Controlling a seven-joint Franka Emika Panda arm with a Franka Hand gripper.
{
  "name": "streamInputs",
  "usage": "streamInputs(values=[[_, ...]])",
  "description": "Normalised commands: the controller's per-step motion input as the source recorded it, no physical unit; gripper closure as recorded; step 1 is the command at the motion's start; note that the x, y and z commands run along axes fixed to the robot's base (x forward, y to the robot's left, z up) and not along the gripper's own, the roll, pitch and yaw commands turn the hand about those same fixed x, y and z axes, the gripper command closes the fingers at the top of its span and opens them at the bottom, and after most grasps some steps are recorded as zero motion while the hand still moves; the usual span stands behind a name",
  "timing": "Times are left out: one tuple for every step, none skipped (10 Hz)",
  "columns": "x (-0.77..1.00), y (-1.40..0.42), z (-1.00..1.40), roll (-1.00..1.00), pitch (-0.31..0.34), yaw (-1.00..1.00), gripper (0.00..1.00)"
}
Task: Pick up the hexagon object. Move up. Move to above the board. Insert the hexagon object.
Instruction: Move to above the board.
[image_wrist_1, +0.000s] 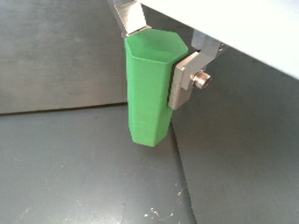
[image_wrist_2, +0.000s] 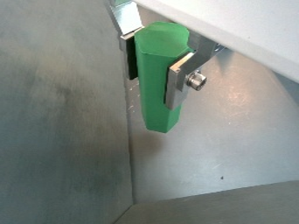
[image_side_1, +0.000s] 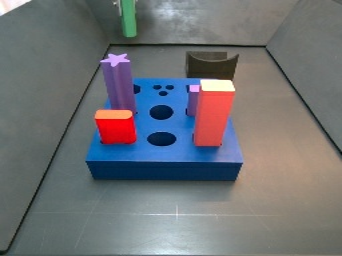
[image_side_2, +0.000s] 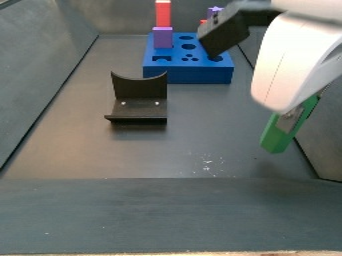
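End effector is clamped on the slim matte green hexagon object: in both wrist views the flat silver fingers press opposite faces of the prism near its top, and the rest of the post hangs below them. Post looks upright in the grip and clear of the dark grey floor, with a gap under its lower end.

Side view, left to right: purple star-topped post stands at the left edge of the large thick blue square board, with a short red block just in front of it. Round and shaped holes sit in the middle of the top face. A tall red block stands on the right side, with a small purple piece behind it. Small dark curved block rests on the floor just behind the board. The held green post shows only at the top edge of that view, well behind the board and off toward its left side; the end effector itself is cropped there.

Other side view: dark curved block at left, board behind it, well apart from the end effector. White arm body at right, green post hanging under it above the floor, not over the board.
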Motion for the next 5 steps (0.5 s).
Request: streamInputs(values=[[-0.5, 0.29, 1.0, -0.04, 0.084, -0.2, 1.0], [-0.46, 0.24, 1.0, -0.05, 0.041, -0.17, 1.0], [-0.4, 0.18, 1.0, -0.01, 0.016, -0.11, 1.0], [-0.37, 0.16, 1.0, 0.01, 0.024, -0.09, 1.0], [-0.36, 0.13, 1.0, 0.03, 0.049, -0.06, 1.0]])
